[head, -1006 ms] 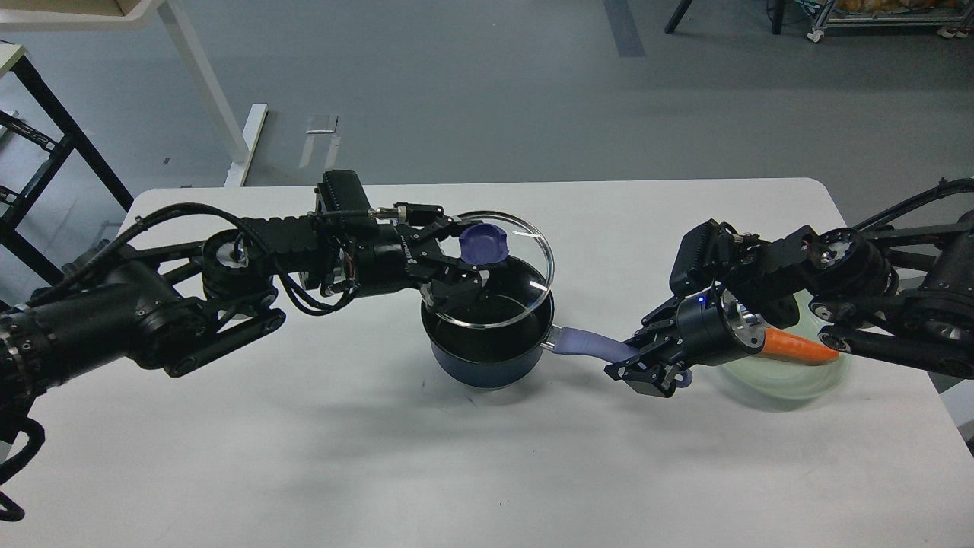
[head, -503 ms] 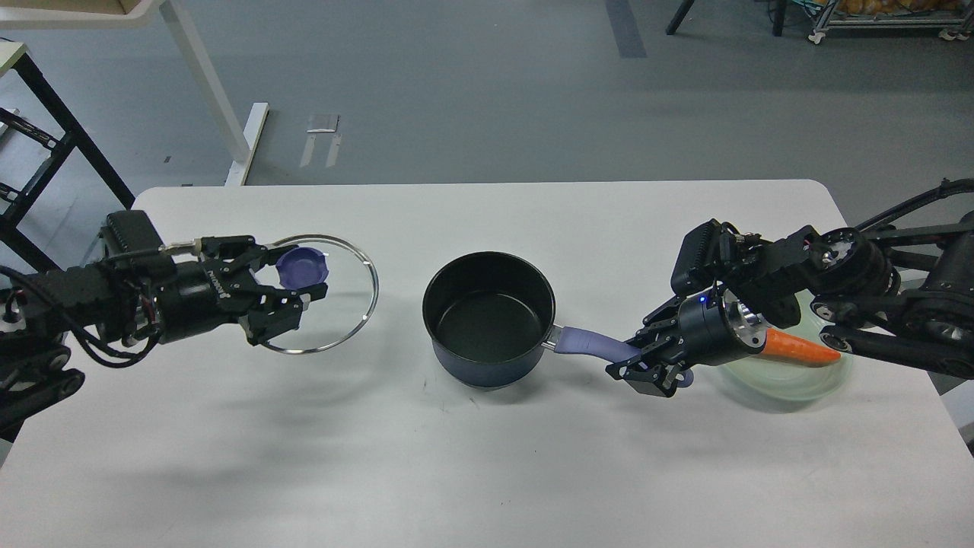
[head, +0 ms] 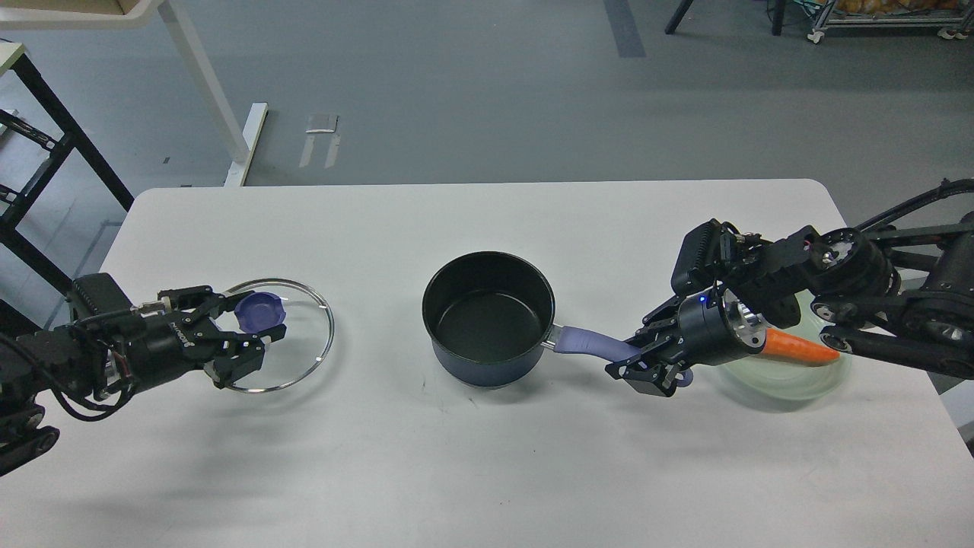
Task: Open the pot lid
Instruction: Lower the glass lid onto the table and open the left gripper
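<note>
Now the pot (head: 488, 320) stands uncovered mid-table. The left gripper (head: 247, 335) is clenched on the blue knob (head: 259, 311) of the glass lid (head: 304, 342), held over the table's left side, well apart from the pot. The right gripper (head: 647, 365) grasps the pot handle (head: 593, 344), just beside a carrot (head: 799, 346) on a plate (head: 791, 384). Advice: lower the lid level until the rim rests flat, then release; hold the handle steady meanwhile.
</note>
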